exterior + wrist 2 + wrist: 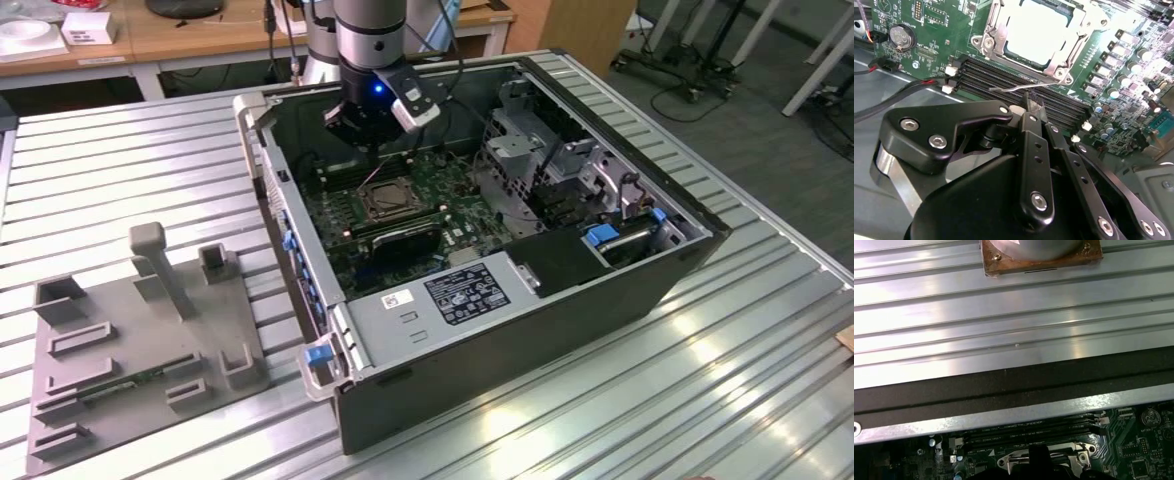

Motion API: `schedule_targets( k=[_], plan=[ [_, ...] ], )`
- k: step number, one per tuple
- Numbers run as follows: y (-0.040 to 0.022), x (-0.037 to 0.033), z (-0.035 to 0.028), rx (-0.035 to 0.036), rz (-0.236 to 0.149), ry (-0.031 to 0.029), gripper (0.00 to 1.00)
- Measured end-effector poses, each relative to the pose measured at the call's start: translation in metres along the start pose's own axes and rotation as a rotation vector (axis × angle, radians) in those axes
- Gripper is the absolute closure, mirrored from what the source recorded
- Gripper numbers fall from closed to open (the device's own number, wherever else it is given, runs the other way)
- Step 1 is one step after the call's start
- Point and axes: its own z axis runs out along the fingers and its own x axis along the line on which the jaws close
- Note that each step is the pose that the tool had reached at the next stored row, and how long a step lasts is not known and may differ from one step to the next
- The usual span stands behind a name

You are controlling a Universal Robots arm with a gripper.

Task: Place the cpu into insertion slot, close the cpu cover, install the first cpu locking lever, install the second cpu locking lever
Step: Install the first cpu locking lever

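Observation:
In the second wrist view the cpu [1035, 29] lies in the insertion slot with its pale face up. The silvery cpu cover [992, 36] is folded flat over it. A thin wire locking lever [1004, 89] runs along the socket's edge, above the black memory slots. My gripper [1032, 102] is shut, with its black fingertips right at this lever, about mid-length; whether they pinch it I cannot tell. In the exterior view the gripper [363, 135] hangs inside the open computer case, just behind the insertion slot [387, 196].
Long memory slots [979, 72], a coin battery [901, 36] and red-black cables [899, 90] lie close around the socket. The case wall [1004, 385] and a drive cage [561, 170] hem in the board. A grey fixture plate [134, 340] sits at the exterior view's left.

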Motion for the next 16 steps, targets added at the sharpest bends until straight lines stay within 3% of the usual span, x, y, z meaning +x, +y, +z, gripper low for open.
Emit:
schedule_targets(
  k=[16],
  plan=[
    [-0.0006, 0.0002, 0.0035, -0.0070, 0.000, -0.0006, 0.90]
  ],
)
